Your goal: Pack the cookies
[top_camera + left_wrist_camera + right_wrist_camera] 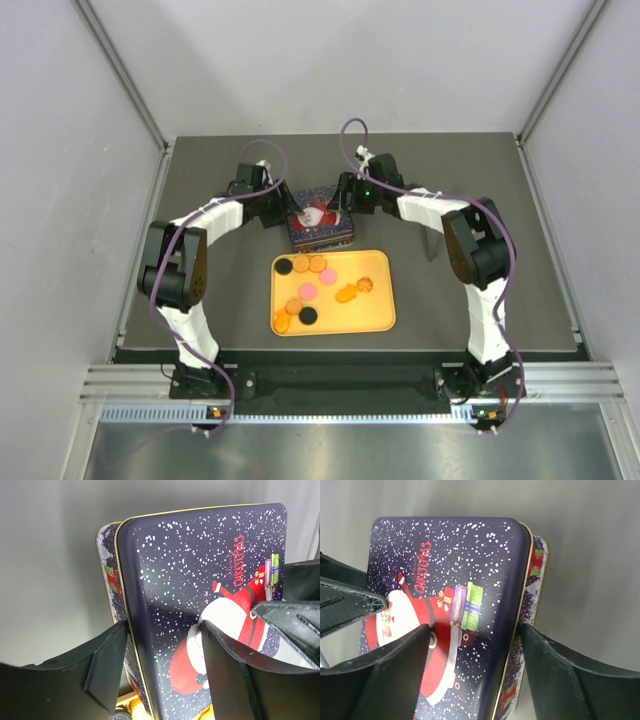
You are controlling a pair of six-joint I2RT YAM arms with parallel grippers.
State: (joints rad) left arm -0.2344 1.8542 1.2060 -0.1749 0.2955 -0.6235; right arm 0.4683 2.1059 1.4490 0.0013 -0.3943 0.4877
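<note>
**Both sets of fingers are at the tin, and the cookies wait on the tray.**

Nearest you, the small round orange, pink and black cookies [308, 291] lie on the flat yellow plastic tray [372, 312] on the dark grey bench [480, 300]. None look packed. Just behind the tray sits the dark blue metal Christmas tin [322, 232] with Santa on its lid [200, 570]. Your left fingers [212, 645] and right fingers [415, 650] are spread apart and hold nothing. Each pair has one finger over the lid and one outside its edge. I think the lid must come off first. Pinch both sides together, then lift straight up and slowly, so the tin does not slide.
</note>
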